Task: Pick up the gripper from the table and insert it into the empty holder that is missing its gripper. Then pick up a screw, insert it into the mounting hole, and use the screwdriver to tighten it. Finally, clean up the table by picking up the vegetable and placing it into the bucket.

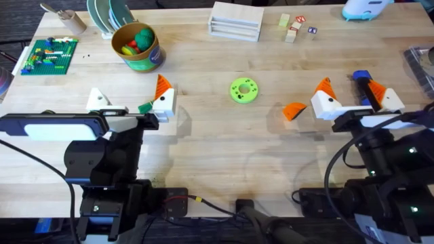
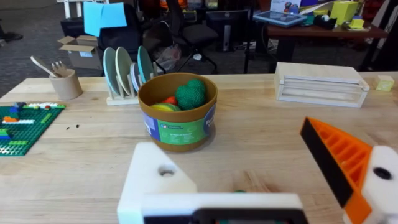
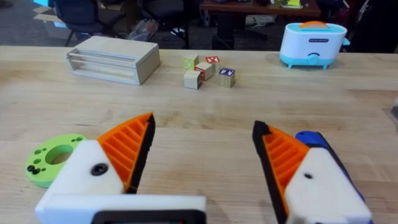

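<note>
- While both arms are sitting low over the wooden table (image 1: 217, 146), the left gripper (image 1: 132, 104) is standing spread wide and grasping nothing; its outer white angular plastic holder (image 1: 99, 99) is bare, showing a dark mounting hole in the left wrist view (image 2: 166, 172), and its inner one is carrying an orange ribbed pad (image 1: 163, 85).
- A small orange ribbed plastic wedge, the loose gripper (image 1: 294, 110), is lying on the table just left of the right arm's fingers.
- The right gripper (image 1: 351, 95) is standing parted, both orange pads fitted; the blue pen-shaped screwdriver (image 1: 366, 87) is lying right beside its outer finger, and whether the two are touching cannot be told.
- A small green leafy vegetable (image 1: 144, 107) is lying beside the left arm's inner finger.
- The short round bucket with mustard rim and green body (image 1: 137, 47) is standing behind the left gripper, holding coloured toy pieces.
- A bright green ring-shaped disc (image 1: 243, 90) is lying between the two arms.
</note>
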